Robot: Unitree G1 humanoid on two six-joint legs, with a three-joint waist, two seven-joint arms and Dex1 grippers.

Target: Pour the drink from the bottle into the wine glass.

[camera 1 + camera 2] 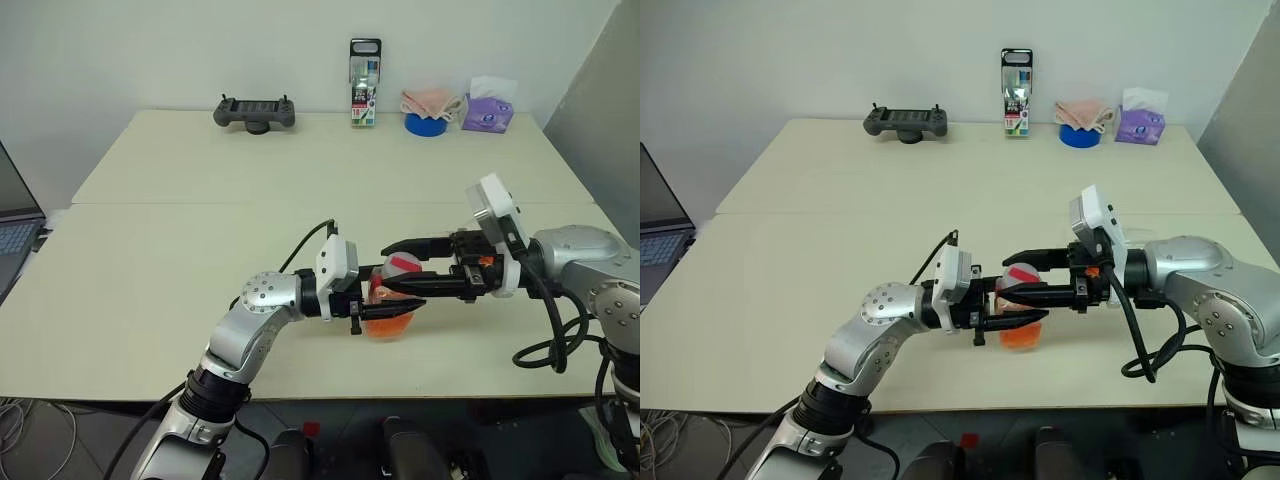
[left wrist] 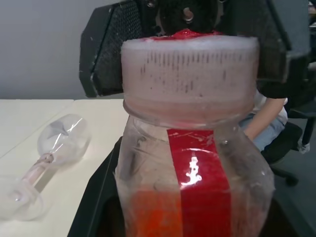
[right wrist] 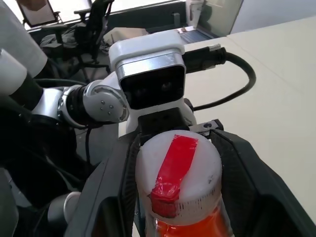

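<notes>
The bottle is a clear plastic one with orange drink in it, a red label strip and a white cap crossed by red tape. It hangs just above the table's near middle. My left gripper comes in from the left and is shut on the bottle's body. My right gripper reaches in from the right, its black fingers pressed against both sides of the cap. The wine glass, clear and stemmed, is on the table beyond the bottle in the left wrist view.
Along the table's far edge stand a black controller, a tall marker pack, a blue tape roll with a pink cloth and a purple tissue pack. A laptop sits off the left side. A person sits in the background.
</notes>
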